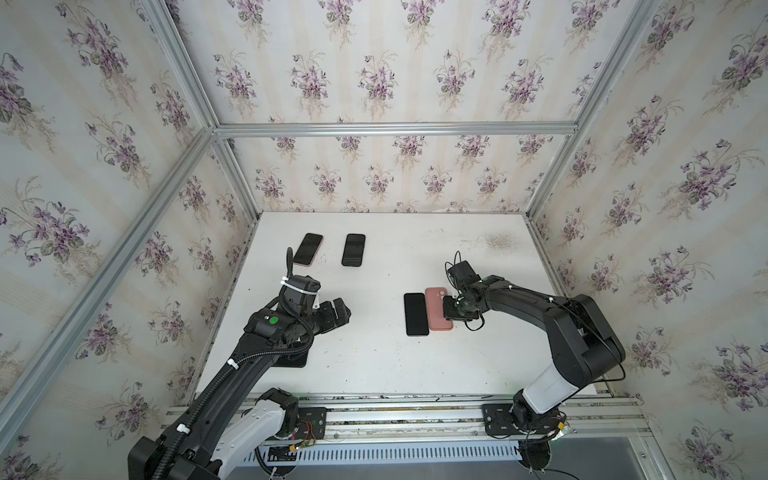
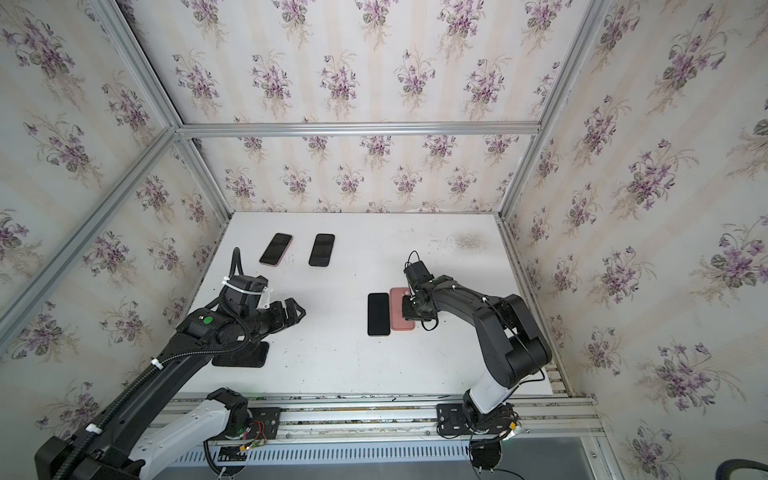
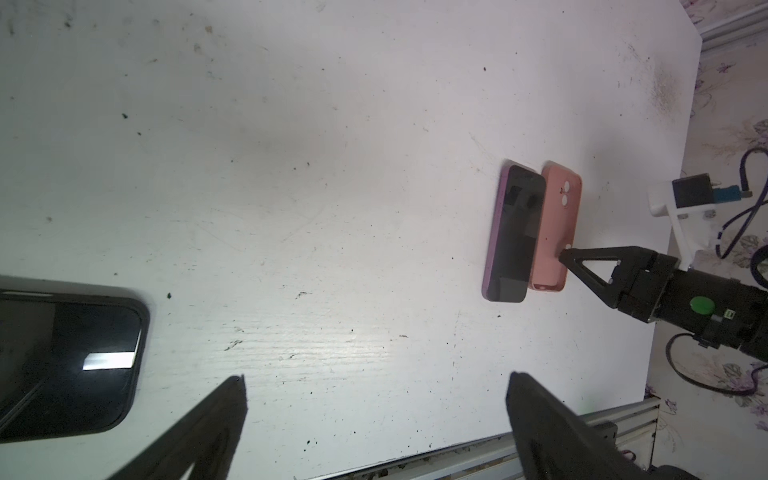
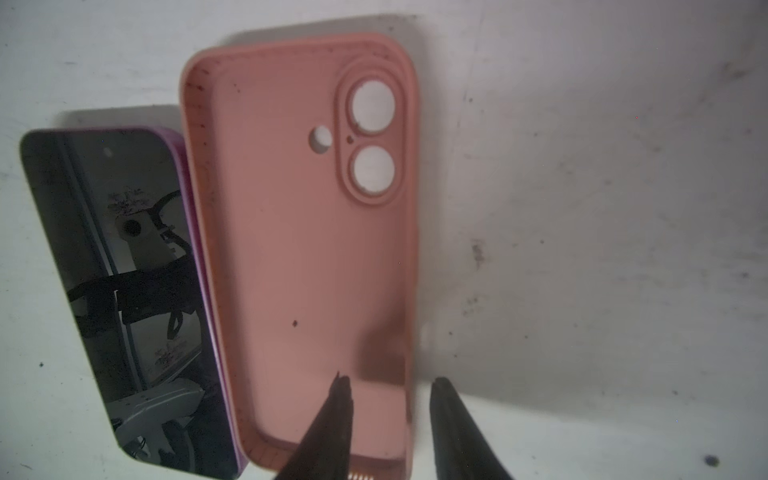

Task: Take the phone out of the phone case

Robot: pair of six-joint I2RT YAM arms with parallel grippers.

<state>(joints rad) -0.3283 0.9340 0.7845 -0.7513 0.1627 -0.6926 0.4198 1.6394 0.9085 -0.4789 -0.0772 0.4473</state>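
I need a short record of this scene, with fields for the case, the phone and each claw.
case: pink case, empty, open side up on the table
phone: purple phone, screen up, out of the case, close beside it
right claw: jaws apart, astride the case's side wall
left claw: open, empty, above the table

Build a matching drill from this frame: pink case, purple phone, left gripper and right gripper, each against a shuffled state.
Things
1. pink case
2. purple phone
3. left gripper
4. right gripper

States
A. jaws wide open over the table, holding nothing
B. empty, inside facing up
C. jaws straddle the case's long side wall
D. lying flat, screen up, right beside the case

Pairs: 1-B, 2-D, 3-A, 4-C
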